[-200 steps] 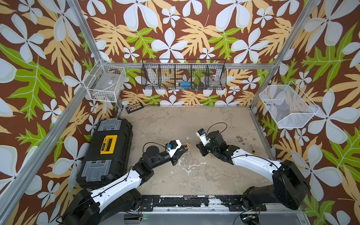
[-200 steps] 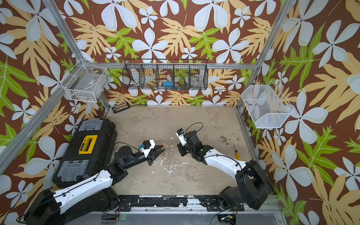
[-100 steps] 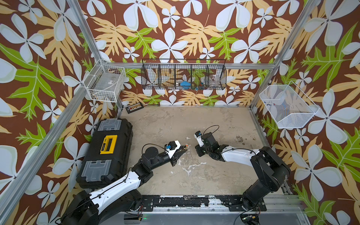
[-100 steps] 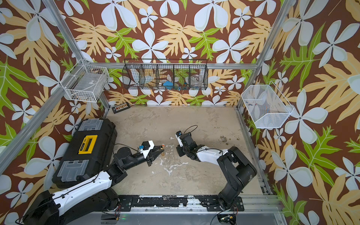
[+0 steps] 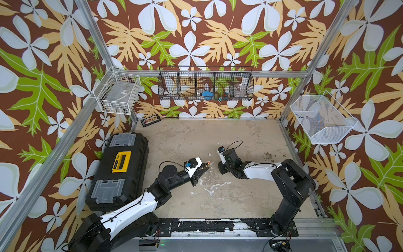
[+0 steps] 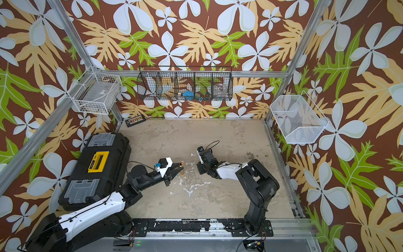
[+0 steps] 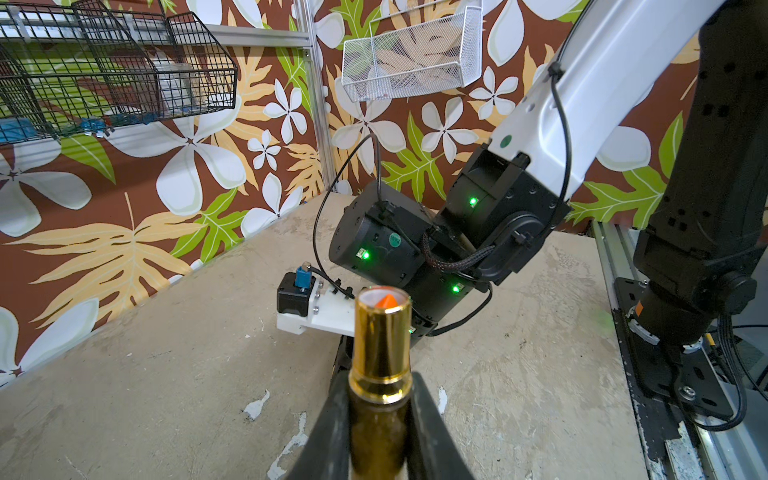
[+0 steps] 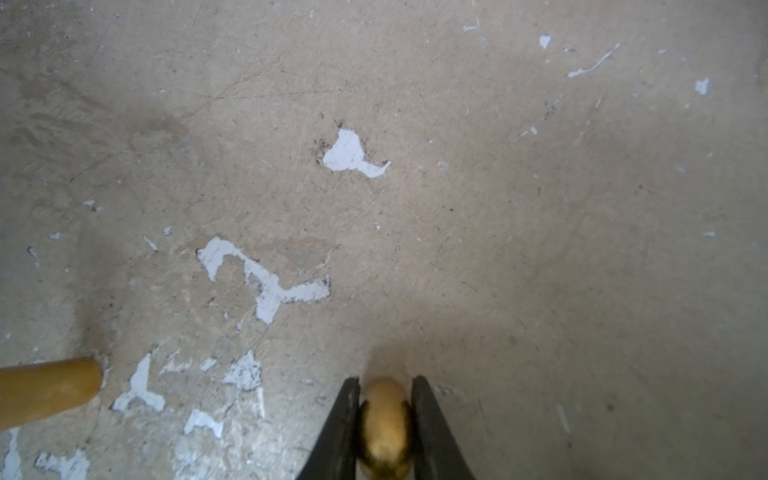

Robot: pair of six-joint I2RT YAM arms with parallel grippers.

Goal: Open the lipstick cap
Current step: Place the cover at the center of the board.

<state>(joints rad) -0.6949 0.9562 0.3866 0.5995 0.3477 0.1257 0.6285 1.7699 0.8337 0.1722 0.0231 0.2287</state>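
The gold lipstick [image 7: 381,340] sticks out of my left gripper [image 7: 380,399], which is shut on its lower tube; its uncovered end shows an orange tip [image 7: 385,300]. In both top views the lipstick [image 5: 208,163] [image 6: 181,163] points right, just above the table's middle. The gold cap [image 8: 385,419] sits apart from it, pinched between the black fingers of my right gripper [image 8: 385,386], which points down at the table. The lipstick [image 8: 50,388] lies a short way from the cap. In the top views the right gripper [image 5: 222,169] is mostly hidden under its wrist.
A black toolbox with a yellow handle [image 5: 118,168] lies on the table's left side beside the left arm. A black wire basket [image 5: 206,84] and two white baskets [image 5: 118,93] [image 5: 322,122] hang on the walls. A small dark strip [image 5: 150,119] lies at the back left.
The right arm has folded, its elbow rising near its base, while its wrist shifted slightly back and left. The left arm and lipstick have stayed put.
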